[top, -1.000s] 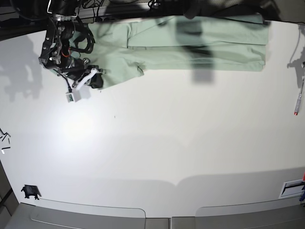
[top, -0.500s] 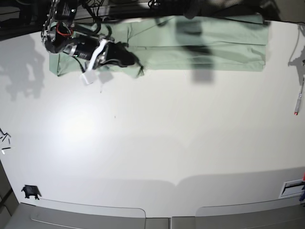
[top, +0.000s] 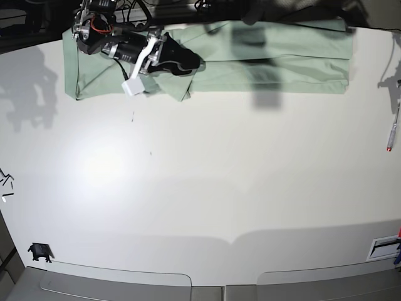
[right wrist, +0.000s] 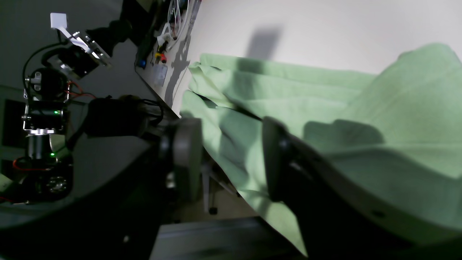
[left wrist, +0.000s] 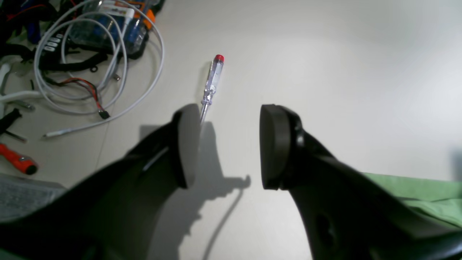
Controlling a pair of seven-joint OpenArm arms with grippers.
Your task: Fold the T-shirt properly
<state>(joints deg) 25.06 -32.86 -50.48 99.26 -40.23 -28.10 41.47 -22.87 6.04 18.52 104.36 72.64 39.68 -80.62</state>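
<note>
The pale mint-green T-shirt (top: 269,59) lies spread as a long band along the far edge of the white table, with a folded flap at its left part. My right gripper (top: 195,63) hovers over the shirt left of its middle. In the right wrist view this gripper (right wrist: 231,159) is open, with green cloth (right wrist: 379,119) below and beyond the fingers and nothing pinched. My left gripper (left wrist: 229,148) is open and empty above bare table. A corner of the shirt (left wrist: 426,195) shows at its lower right. The left gripper is out of the base view.
A clear screwdriver with a red cap (left wrist: 213,83) lies just beyond the left gripper, near the table's right edge (top: 392,132). A tangle of white cables (left wrist: 90,54) and an orange-handled tool (left wrist: 16,159) lie to its left. A small black part (top: 40,252) sits at the front left.
My right gripper has swung from the shirt's lower left corner up and to the right across the shirt. The shirt's left part now shows lying flat.
</note>
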